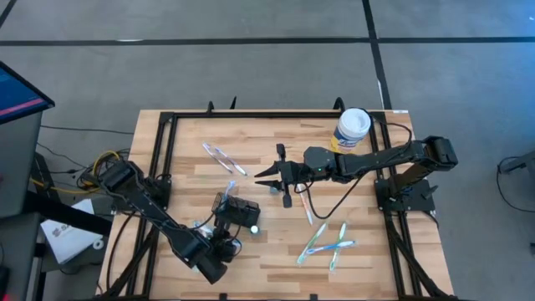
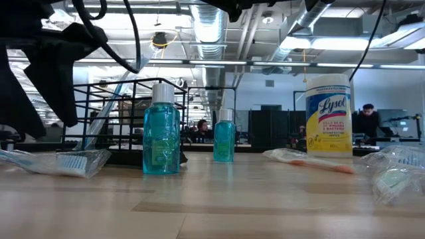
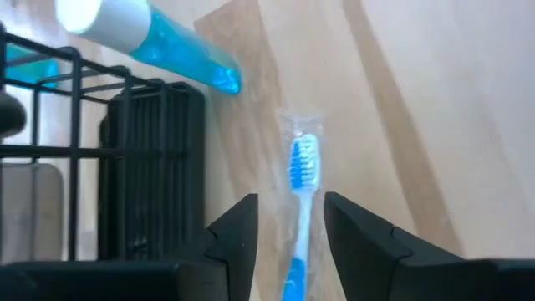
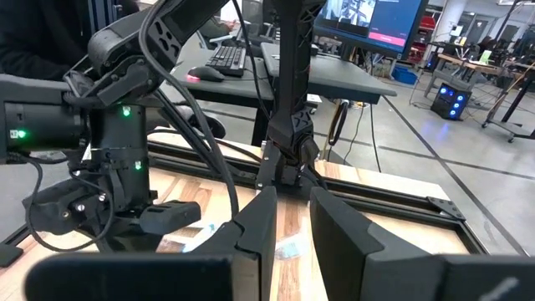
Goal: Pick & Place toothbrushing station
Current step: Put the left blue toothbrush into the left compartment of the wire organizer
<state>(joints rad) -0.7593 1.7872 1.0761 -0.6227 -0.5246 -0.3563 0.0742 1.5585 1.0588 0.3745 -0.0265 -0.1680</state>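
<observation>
Between the left gripper's (image 3: pixel 288 238) two dark fingers, which stand apart, lies a blue-and-white toothbrush (image 3: pixel 303 180) in a clear wrapper, flat on the pale wooden table (image 3: pixel 435 109); the fingers flank its handle, but whether they touch it cannot be told. Just beside that gripper, in the left wrist view, stands the toothbrushing station (image 3: pixel 155 176), a black wire-sided holder, with a blue mouthwash bottle (image 3: pixel 159 46) standing upright near its upper edge. From above, the left gripper (image 1: pixel 219 255) sits at the near left of the table, close against the station (image 1: pixel 236 213), and a small bottle with a pale cap (image 1: pixel 253 227) rests at the station's side. The right gripper (image 1: pixel 266 177) hovers near the table's middle, well apart from the station, its fingers parted with nothing between them. Near it lies a wrapped toothbrush with an orange-tinted handle (image 1: pixel 306 209), and further toward the near right edge are several more wrapped toothbrushes (image 1: pixel 328 247) crossing one another. Another clear-wrapped brush (image 1: pixel 224 157) lies toward the far left of the table. A yellow Lysol wipes canister (image 1: pixel 352 130) with a white lid stands at the far right corner, beside the right arm.
</observation>
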